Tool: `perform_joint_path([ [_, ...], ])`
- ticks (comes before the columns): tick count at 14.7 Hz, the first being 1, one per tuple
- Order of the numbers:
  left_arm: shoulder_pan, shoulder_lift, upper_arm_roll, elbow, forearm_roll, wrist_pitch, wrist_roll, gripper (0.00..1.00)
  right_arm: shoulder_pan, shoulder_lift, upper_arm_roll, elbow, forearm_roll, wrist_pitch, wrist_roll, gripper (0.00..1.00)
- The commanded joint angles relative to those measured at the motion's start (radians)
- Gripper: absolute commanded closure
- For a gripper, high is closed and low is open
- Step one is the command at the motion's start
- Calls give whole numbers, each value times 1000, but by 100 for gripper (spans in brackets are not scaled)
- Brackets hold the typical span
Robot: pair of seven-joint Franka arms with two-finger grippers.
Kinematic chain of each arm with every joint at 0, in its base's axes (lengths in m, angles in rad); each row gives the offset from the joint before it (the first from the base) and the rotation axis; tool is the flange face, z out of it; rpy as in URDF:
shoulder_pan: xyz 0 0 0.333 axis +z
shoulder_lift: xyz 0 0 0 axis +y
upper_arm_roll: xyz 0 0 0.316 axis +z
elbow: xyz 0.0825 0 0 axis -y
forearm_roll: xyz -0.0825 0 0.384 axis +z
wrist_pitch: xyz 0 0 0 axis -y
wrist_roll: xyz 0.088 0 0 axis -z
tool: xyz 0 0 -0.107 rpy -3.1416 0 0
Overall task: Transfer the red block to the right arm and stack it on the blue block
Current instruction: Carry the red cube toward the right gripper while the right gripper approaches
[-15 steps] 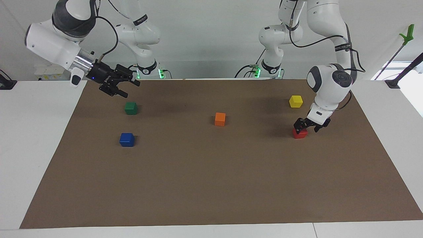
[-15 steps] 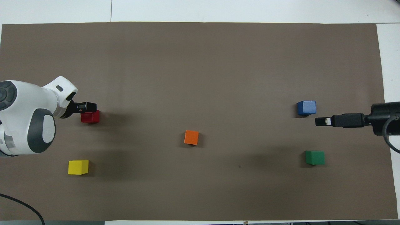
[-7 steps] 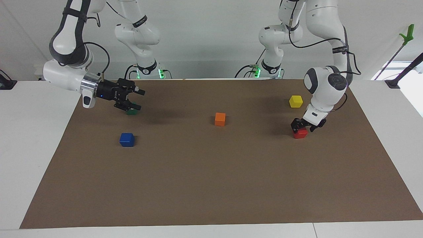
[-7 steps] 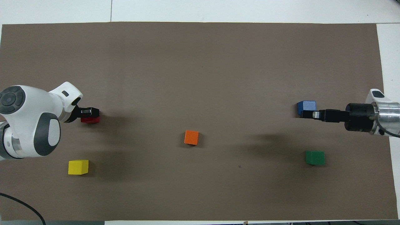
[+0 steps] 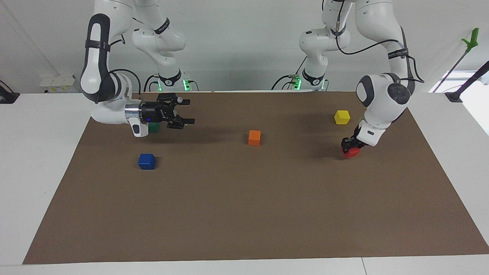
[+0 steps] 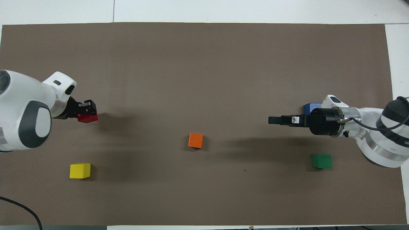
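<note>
The red block (image 5: 351, 152) is at the left arm's end of the mat, tilted, between the fingers of my left gripper (image 5: 349, 147), which is shut on it just above the mat. It also shows in the overhead view (image 6: 88, 118) under the left gripper (image 6: 90, 110). The blue block (image 5: 146, 161) sits on the mat at the right arm's end; in the overhead view (image 6: 310, 106) the right wrist partly covers it. My right gripper (image 5: 189, 111), with its blue light, is open, level and empty, and points toward the table's middle (image 6: 271, 120).
A green block (image 5: 153, 128) lies mostly hidden by the right gripper and shows fully in the overhead view (image 6: 321, 161). An orange block (image 5: 254, 137) sits mid-mat. A yellow block (image 5: 342, 117) lies nearer the robots than the red block. All but the red block rest on the brown mat (image 5: 244, 214).
My right arm has swung in over the mat toward the middle, its gripper turning level. My left gripper has closed on the red block and tipped it up slightly.
</note>
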Motion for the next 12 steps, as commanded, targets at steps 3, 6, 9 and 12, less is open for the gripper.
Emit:
perform_joint_path([
  [3,-71,-81,-3,246,-166,-294,-291,100,147,102,5,3,318,-168,-31,0],
  [6,-78,-178,-32,242,-310,-372,-507,100,242,100,7,1,464,-177,-29,0],
  [9,-123,-241,-137,239,-346,-408,-981,100,319,169,7,0,590,-324,-31,0],
  [12,-172,-249,-242,245,-400,-313,-1387,100,340,213,13,0,625,-410,-28,0],
])
